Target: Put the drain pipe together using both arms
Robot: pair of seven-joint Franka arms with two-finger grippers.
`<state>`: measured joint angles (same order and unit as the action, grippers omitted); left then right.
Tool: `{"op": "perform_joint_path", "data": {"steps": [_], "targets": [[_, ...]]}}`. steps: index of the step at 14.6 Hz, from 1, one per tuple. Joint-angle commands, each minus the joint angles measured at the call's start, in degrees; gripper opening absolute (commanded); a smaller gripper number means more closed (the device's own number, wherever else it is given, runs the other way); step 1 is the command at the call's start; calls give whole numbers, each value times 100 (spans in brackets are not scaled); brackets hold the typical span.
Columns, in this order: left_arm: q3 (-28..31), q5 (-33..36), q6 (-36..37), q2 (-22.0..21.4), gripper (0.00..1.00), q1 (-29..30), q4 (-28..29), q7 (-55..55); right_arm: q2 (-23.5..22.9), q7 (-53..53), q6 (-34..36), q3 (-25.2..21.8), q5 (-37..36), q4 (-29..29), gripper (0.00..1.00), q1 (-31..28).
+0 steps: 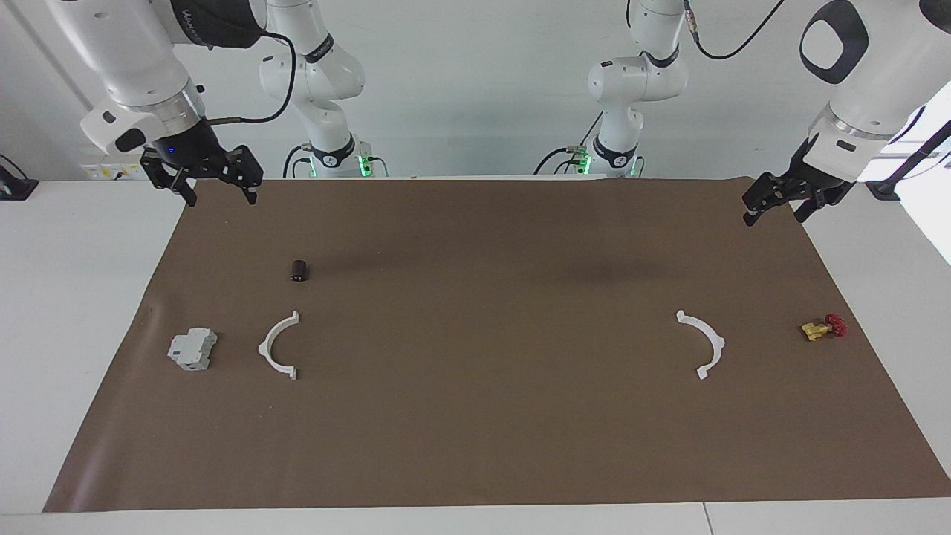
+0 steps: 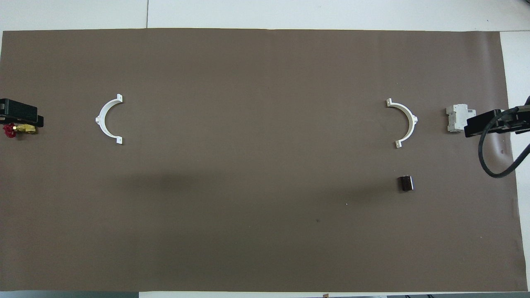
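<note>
We see two white half-ring pieces (image 2: 108,119) (image 2: 403,122) lying well apart on the brown mat (image 2: 256,231), a grey block (image 2: 455,118) beside one, a dark cylinder (image 2: 406,183) nearer the robots.

White table (image 1: 44,312) under brown paper sheet (image 1: 483,431)

A: What lies on the table?

B: A brown mat (image 1: 475,416) covers most of the white table (image 1: 67,297). A grey boxy block (image 1: 192,349) rests on the mat toward the right arm's end.

A: Anything else?

B: A small dark cylinder (image 1: 299,270) lies on its side, nearer the robots than the block. A yellow-and-red valve (image 1: 823,328) sits at the left arm's end of the mat.
</note>
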<state>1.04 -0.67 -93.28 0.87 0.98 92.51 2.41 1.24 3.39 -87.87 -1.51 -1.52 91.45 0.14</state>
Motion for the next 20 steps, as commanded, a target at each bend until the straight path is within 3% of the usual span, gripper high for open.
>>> {"op": "perform_joint_path", "data": {"steps": [1, 5, 10, 13, 16, 18, 20], "targets": [[28, -21, 29, -52, 100, -27, 31, 31, -54, -84, -11, 36, -23, -92, 100, -41], [19, -21, 29, -43, 100, -27, 31, 31, -54, -67, -28, 36, -15, -66, 100, -14], [19, -21, 29, -43, 100, -27, 31, 31, 8, 56, -510, 36, -23, 372, 100, -14], [27, -21, 29, -43, 100, -27, 39, 31, -631, 302, -1195, 45, -6, 374, 100, -171], [27, -21, 29, -43, 100, -27, 31, 31, -1370, 522, -2344, 45, 117, 531, 100, -208], [19, -21, 29, -43, 100, -27, 31, 31, -1513, 819, -3268, 54, 135, 1083, 100, -260], [28, -21, 29, -43, 100, -19, 39, 31, -1548, 874, -3927, 54, 161, 1619, 92, -234]]}}
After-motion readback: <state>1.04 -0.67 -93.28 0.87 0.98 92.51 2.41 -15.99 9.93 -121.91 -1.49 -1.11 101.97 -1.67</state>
